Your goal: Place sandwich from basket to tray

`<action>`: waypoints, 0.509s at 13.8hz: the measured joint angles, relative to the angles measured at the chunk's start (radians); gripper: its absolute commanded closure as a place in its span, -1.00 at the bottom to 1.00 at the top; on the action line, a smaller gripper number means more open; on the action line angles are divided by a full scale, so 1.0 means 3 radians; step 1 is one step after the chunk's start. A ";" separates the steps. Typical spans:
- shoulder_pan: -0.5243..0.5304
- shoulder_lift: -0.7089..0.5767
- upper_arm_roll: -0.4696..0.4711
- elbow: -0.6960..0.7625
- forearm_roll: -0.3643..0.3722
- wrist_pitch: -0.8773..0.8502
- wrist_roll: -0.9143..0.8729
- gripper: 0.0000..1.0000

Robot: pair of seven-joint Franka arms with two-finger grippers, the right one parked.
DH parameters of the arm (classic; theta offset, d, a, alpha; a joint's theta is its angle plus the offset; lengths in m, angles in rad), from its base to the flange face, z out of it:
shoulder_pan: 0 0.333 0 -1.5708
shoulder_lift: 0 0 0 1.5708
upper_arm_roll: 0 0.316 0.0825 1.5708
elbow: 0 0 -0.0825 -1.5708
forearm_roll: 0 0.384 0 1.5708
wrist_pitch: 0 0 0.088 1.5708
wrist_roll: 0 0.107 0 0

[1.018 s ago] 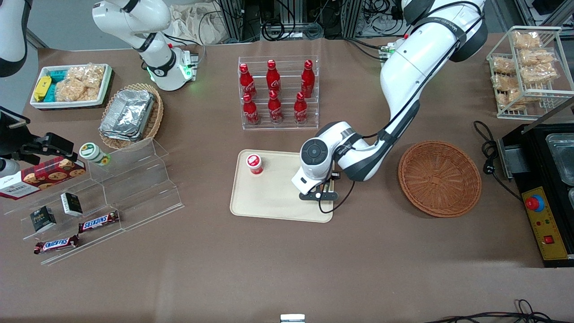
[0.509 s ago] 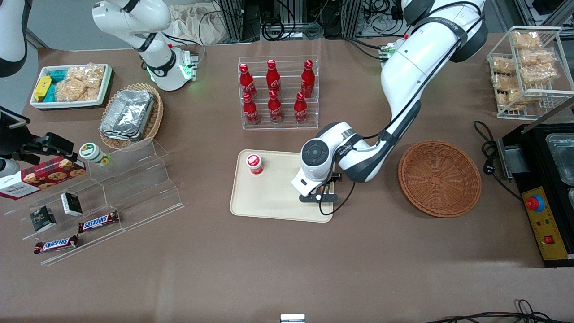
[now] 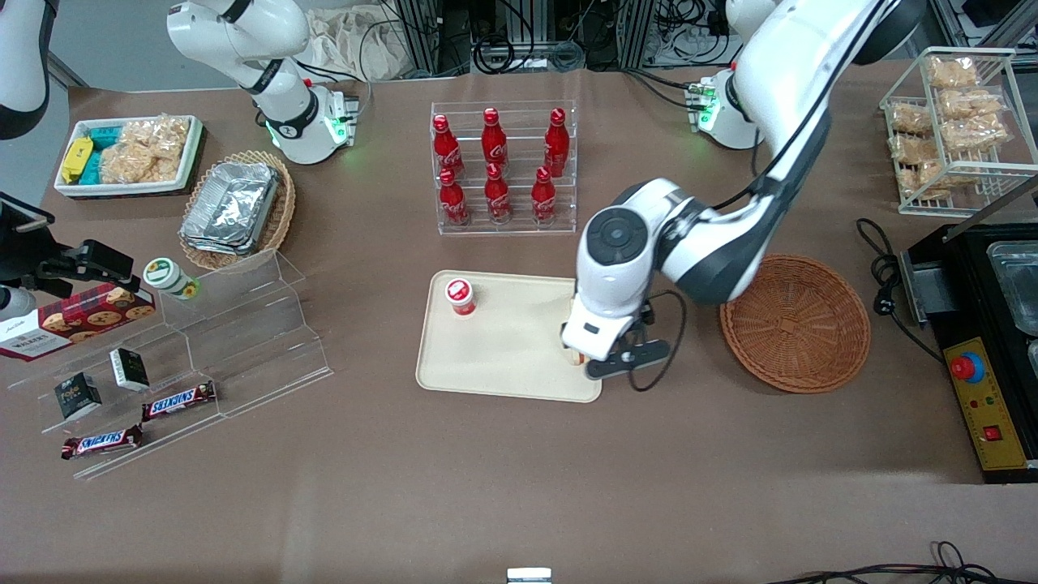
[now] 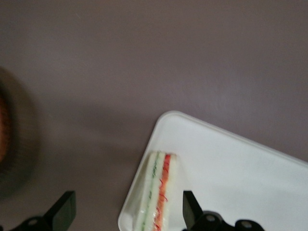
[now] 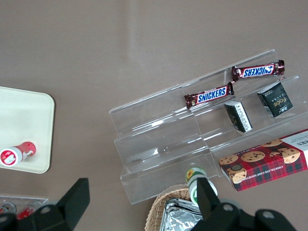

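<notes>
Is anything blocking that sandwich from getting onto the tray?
Nothing visible does: the sandwich already lies on the tray, at the corner nearest the basket. The gripper hangs open above it, fingers apart on either side.

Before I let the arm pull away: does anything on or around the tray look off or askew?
The sandwich lies on the tray but right at its corner nearest the basket, close against the rim rather than centred. The open gripper hangs above it, fingers clear. The small red-capped cup on the tray stands upright. Nothing looks spilled or damaged.
</notes>
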 measured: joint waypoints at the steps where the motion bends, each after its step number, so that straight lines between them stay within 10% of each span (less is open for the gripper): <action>1: 0.0046 -0.0109 0.0010 -0.0006 -0.0017 -0.0100 -0.0019 -1.00; 7: 0.0670 -0.0636 0.0017 -0.0152 -0.0437 -0.0431 0.0621 -1.00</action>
